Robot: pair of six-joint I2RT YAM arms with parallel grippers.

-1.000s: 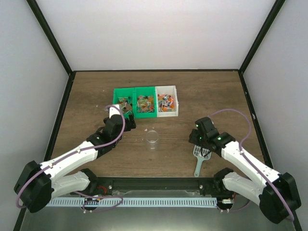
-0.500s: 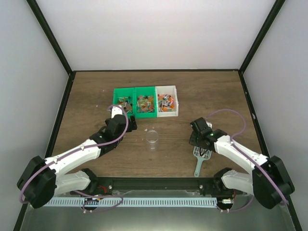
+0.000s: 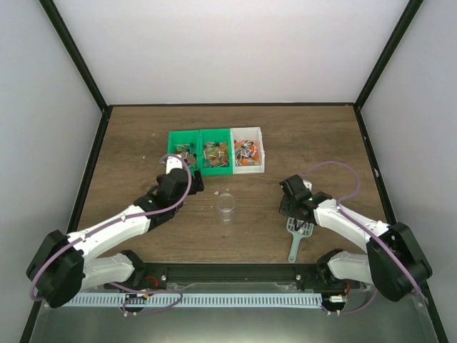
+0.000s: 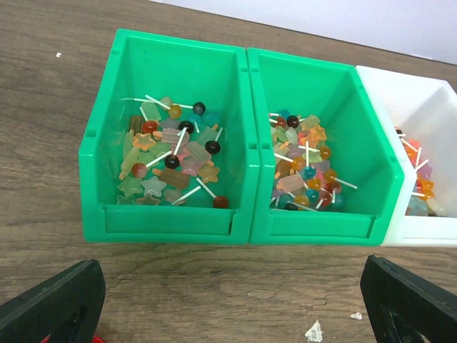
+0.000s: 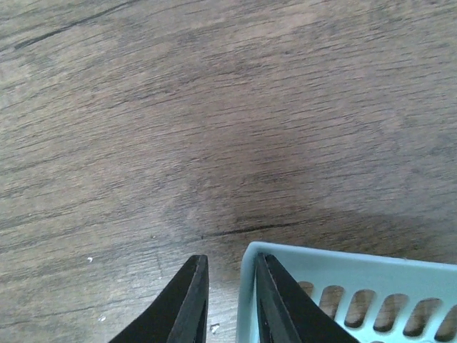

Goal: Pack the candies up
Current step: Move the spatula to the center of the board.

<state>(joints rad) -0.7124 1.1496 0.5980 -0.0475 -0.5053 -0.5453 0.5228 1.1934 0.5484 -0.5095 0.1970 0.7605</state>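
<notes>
The candies (image 4: 171,161) lie in heaps in two green bins (image 4: 168,225) and a white bin (image 4: 428,93) at the back of the table (image 3: 214,153). My left gripper (image 4: 228,300) hovers open just in front of the green bins (image 3: 176,161), holding nothing. The pale blue-green slotted scoop (image 3: 296,239) lies flat near the front right. My right gripper (image 5: 230,266) is down at the scoop head (image 5: 357,275), straddling its left wall. One finger is inside against the wall; the other (image 5: 189,300) stands outside with a thin gap showing.
A small clear jar (image 3: 226,202) stands upright in the middle of the table, between the two arms. A sliver of something red (image 4: 68,338) shows beside my left finger. White crumbs (image 4: 314,331) lie on the wood in front of the bins.
My right gripper has moved left and down onto the scoop head, and its jaws have narrowed around the wall. The left gripper has edged closer to the green bins, still open.
</notes>
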